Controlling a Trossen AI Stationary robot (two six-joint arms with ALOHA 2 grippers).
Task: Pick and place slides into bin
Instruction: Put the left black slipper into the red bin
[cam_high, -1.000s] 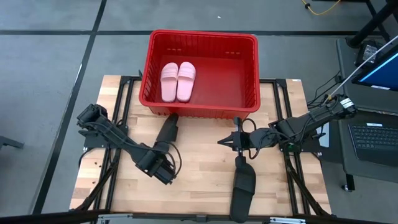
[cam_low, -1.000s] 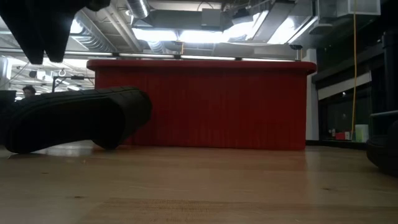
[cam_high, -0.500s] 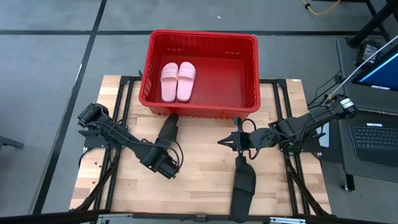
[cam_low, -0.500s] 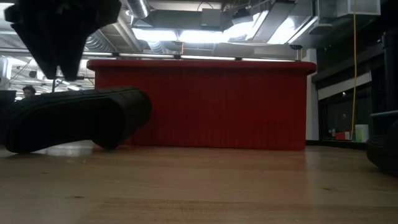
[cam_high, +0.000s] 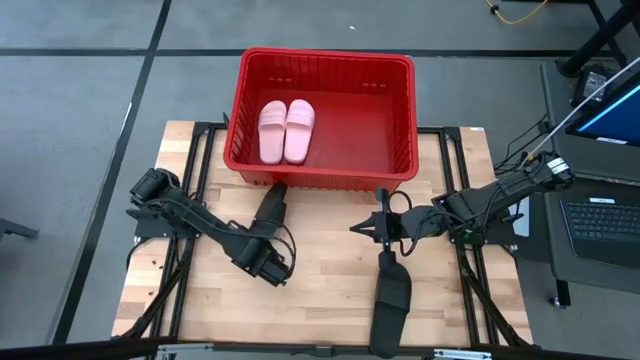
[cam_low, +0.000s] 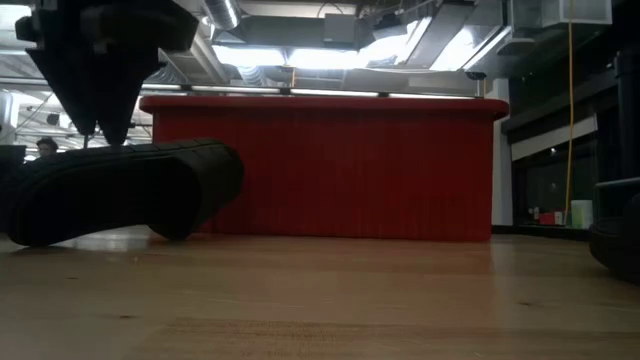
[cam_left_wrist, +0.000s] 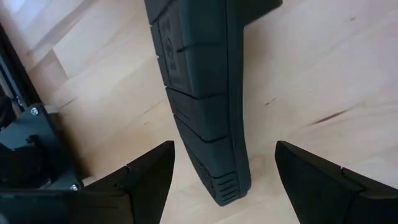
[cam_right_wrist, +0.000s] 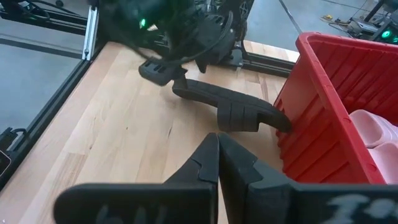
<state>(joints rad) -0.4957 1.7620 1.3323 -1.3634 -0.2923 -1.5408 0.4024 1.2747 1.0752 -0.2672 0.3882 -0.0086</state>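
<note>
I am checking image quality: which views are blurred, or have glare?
Left wrist view: the black slide and left fingers look soft. Right wrist view: right fingers blurred, the bin sharper. Low view: ceiling lights glare; the left gripper is a silhouette.

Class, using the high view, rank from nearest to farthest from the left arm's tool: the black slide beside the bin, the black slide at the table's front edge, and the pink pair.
From the left tool:
1. Black slide sandal against the red plastic bin, just beyond.
2. Black slide sandal at the front edge, toward the right arm.
3. Pale pink slide pair inside the bin.
</note>
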